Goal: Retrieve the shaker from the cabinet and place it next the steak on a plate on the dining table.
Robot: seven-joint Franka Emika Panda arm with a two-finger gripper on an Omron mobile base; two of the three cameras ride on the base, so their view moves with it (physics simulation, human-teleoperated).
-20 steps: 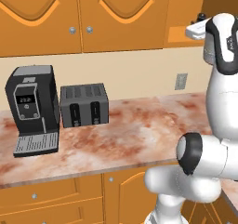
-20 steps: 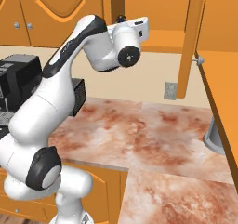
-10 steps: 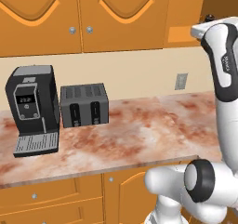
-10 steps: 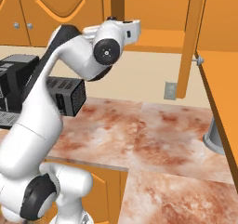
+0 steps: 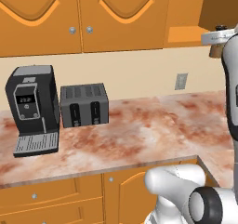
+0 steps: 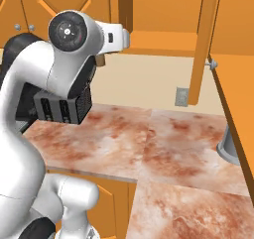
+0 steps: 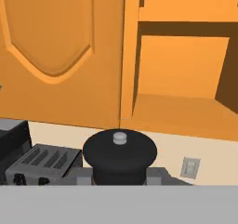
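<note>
Now clear of the open cabinet (image 7: 181,83), the gripper (image 7: 120,176) pinches the shaker (image 7: 120,154); carrying it upright to the dining table looks wisest

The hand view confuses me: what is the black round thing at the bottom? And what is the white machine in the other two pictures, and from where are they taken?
The white machine is a robot arm in a simulated kitchen. Two pictures come from cameras on its base, behind the arm to its left and right. The third comes from a camera on its hand, looking along the pincer. The black round thing is the dark top of the shaker, which the shut pincer holds in front of the open cabinet. On the counter stand a coffee machine and a toaster.
</note>
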